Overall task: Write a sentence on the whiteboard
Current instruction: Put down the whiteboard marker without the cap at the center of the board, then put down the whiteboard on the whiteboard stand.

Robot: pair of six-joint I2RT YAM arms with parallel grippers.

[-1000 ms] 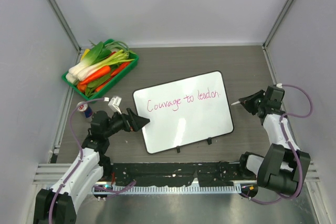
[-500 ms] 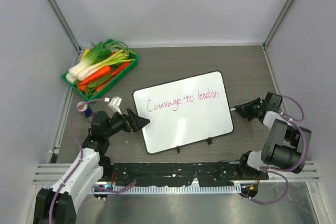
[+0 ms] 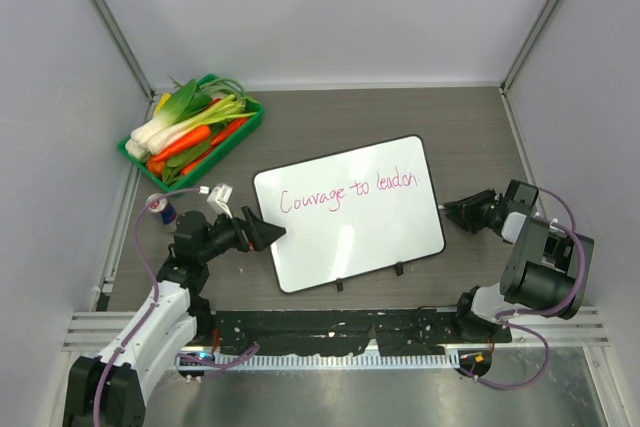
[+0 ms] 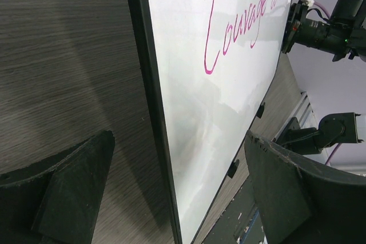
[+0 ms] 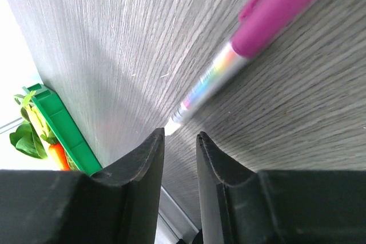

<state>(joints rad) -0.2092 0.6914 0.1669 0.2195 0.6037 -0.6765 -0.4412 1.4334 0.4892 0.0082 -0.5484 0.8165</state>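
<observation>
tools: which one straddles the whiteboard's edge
The left tool: its wide-open jaws sit either side of the left edge of the whiteboard. The right tool is off the board, by a pink marker.

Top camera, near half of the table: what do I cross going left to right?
The can → left gripper → whiteboard → right gripper.

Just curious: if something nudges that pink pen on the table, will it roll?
Probably: the pen has a round barrel and lies flat on the table, so a sideways nudge likely rolls it. Its slim, smooth body looks light and perhaps slippery to pinch.
</observation>
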